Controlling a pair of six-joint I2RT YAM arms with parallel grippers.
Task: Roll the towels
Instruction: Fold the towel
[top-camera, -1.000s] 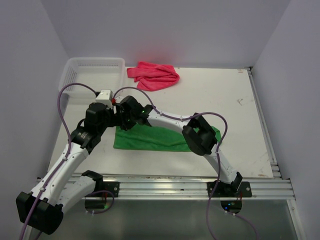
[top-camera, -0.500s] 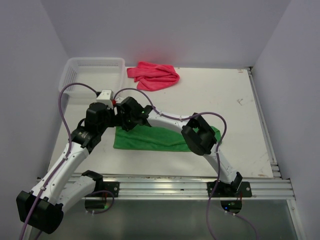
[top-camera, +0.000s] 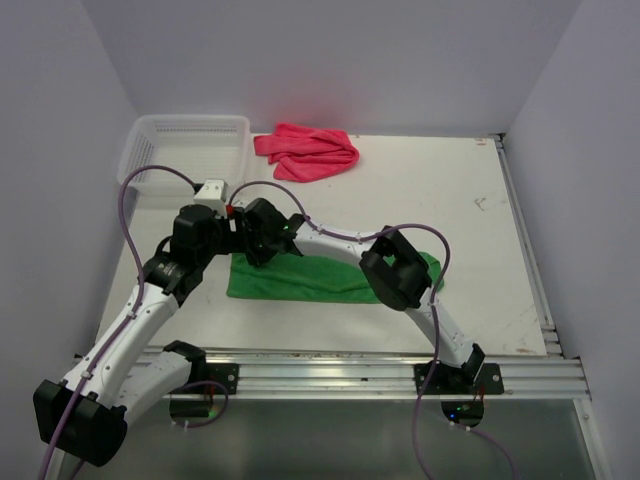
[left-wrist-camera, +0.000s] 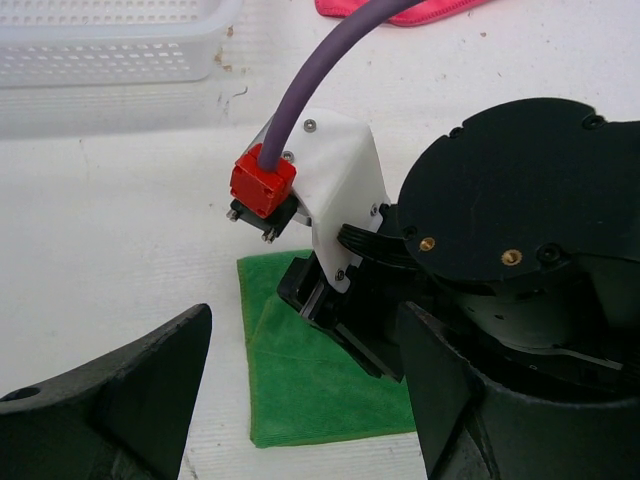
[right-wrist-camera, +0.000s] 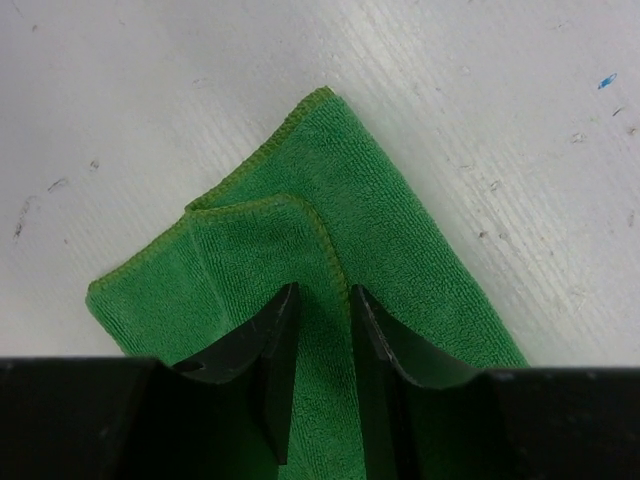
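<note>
The green towel (top-camera: 300, 282) is seen lying flat on the white table (top-camera: 450, 210), near the front and toward the middle, as a long narrow fleecy rectangle. At its left end a corner is doubled over, so that a second hemmed layer rests on the first. The pink towel (top-camera: 308, 150) is left in a crumpled heap at the back of the table, just beside the white mesh basket (top-camera: 185, 128).

The right gripper (right-wrist-camera: 322, 292) is set down at that doubled end with its jaws only narrowly apart, and the hem of the upper layer is seen running between them; whether cloth is pinched cannot be told. The left gripper (left-wrist-camera: 305, 320) is held wide, and nothing is carried between its fingers (left-wrist-camera: 130, 400).

From above, the towel's left end is covered by both wrists and its right part by the right arm's elbow (top-camera: 395, 278). In the left wrist view the pink towel and the basket are cut off at the top edge
</note>
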